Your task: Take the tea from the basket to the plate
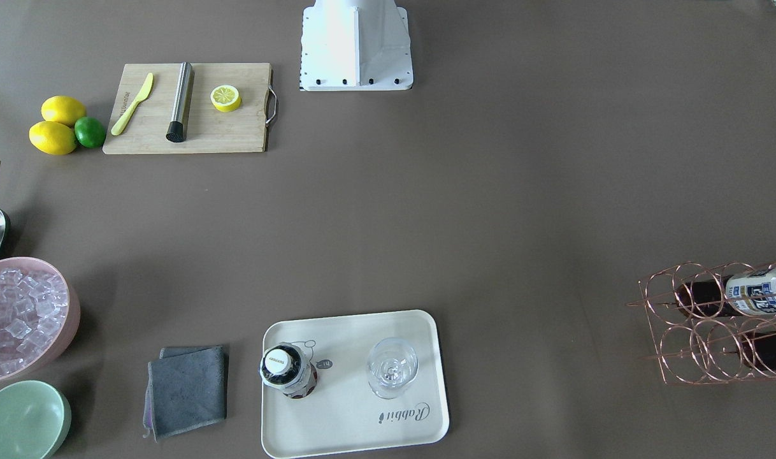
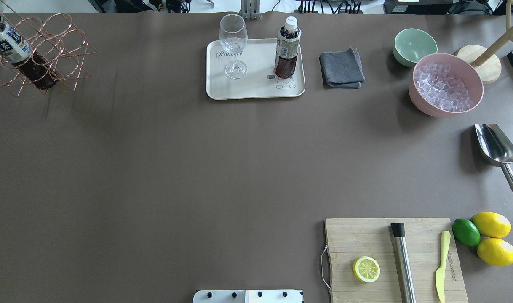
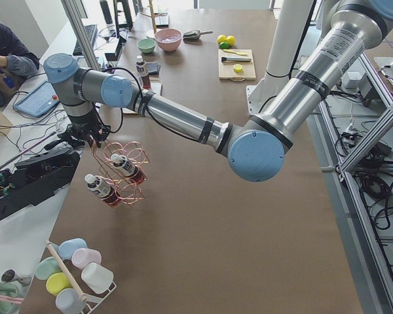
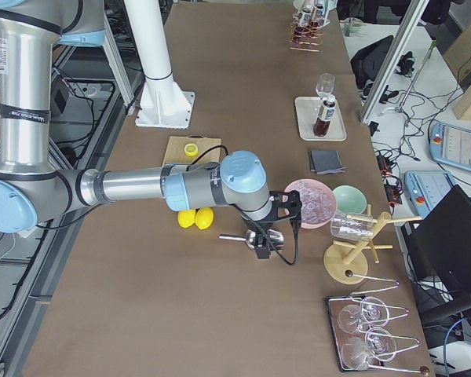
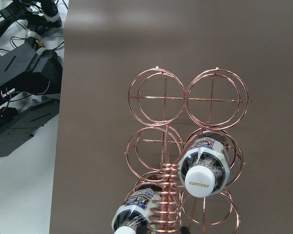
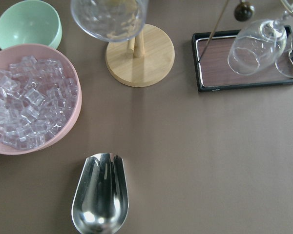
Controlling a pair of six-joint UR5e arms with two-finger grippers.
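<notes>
Holding the basket [image 5: 156, 97] up off the table, the left gripper [image 3: 85, 136] (closed on the top wire) looks finished, since one tea [image 2: 287, 54] already stands upright on the plate [image 2: 256, 89], ready for serving.

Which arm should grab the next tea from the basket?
Probably the left. The left gripper is holding up the basket with two tea bottles, while the right gripper is far off over the metal scoop.
</notes>
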